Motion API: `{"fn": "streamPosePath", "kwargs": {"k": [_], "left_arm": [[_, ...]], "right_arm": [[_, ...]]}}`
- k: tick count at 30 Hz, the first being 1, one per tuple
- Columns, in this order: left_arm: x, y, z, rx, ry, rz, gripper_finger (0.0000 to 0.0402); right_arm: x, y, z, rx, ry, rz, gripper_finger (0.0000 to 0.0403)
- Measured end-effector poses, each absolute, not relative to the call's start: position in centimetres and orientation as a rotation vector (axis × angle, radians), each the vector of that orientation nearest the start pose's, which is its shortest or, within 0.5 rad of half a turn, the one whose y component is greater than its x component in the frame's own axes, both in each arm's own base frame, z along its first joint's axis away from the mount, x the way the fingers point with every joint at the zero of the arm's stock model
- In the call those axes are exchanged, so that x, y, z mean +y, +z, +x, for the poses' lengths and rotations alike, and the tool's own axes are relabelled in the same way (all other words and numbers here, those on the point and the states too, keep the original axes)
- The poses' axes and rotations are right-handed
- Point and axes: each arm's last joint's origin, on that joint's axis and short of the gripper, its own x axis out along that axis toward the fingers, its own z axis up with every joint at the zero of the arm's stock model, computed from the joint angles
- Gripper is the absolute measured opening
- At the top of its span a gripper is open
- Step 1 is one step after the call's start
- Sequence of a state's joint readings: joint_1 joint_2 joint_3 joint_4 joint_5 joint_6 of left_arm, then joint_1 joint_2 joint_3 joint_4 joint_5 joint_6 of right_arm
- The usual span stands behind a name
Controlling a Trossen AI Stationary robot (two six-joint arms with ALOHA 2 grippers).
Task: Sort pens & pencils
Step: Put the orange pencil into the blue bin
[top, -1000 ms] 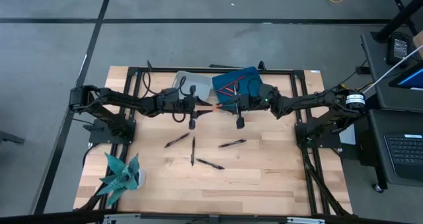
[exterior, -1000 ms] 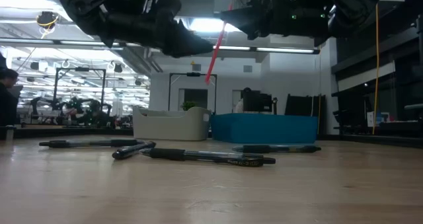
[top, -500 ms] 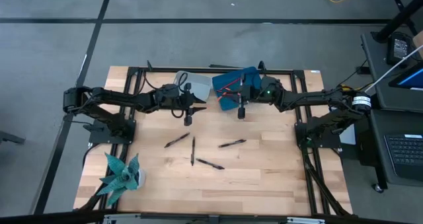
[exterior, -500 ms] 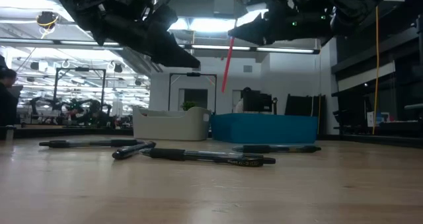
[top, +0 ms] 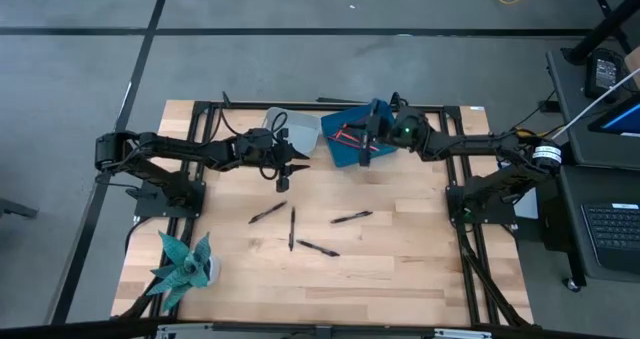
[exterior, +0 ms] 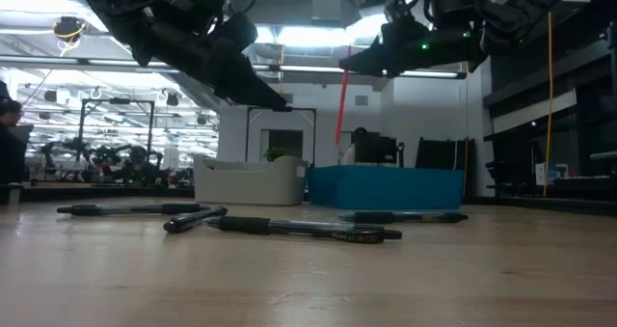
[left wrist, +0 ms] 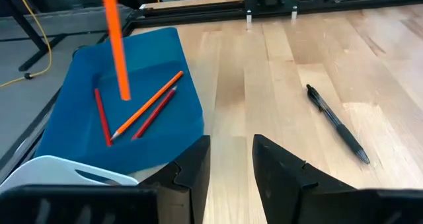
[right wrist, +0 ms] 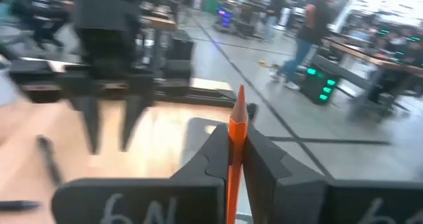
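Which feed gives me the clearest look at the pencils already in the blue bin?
The left wrist view: it looks down into the blue bin and shows three pencils lying inside. The high view shows them small; the low view shows only the bin's wall.

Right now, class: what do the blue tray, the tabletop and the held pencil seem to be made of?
Blue tray: probably moulded plastic, smooth, rounded edges. Tabletop: wood, pale planks with visible grain, light sheen. Pencil in the right gripper: likely painted wood, glossy orange.

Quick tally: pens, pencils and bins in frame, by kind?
Black pens: 4, all on the table
Orange-red pencils: 4, three in the blue bin, one held by the right gripper
Bins: 2, blue and white bin
Total: 10
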State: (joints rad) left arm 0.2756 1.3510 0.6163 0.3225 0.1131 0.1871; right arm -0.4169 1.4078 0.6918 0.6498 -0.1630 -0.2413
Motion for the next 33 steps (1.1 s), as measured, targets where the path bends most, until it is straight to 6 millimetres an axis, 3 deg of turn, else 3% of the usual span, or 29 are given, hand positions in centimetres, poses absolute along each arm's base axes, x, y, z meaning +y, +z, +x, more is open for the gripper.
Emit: {"fn": "streamPosePath", "kwargs": {"k": [19, 26, 33], "left_arm": [[7.1, 20.3, 26.3, 0.419, 0.12, 0.111, 0.0106], [7.1, 20.3, 26.3, 0.419, 0.12, 0.111, 0.0108], [7.1, 20.3, 26.4, 0.42, 0.119, 0.111, 0.0106]], "right_arm": [[-12.8, 23.4, 26.8, 0.241, -0.563, -0.294, 0.0027], [-12.7, 23.3, 26.5, 0.286, -0.556, -0.294, 0.0027], [-11.9, 24.3, 24.9, 0.367, -0.521, -0.287, 0.0027]]}}
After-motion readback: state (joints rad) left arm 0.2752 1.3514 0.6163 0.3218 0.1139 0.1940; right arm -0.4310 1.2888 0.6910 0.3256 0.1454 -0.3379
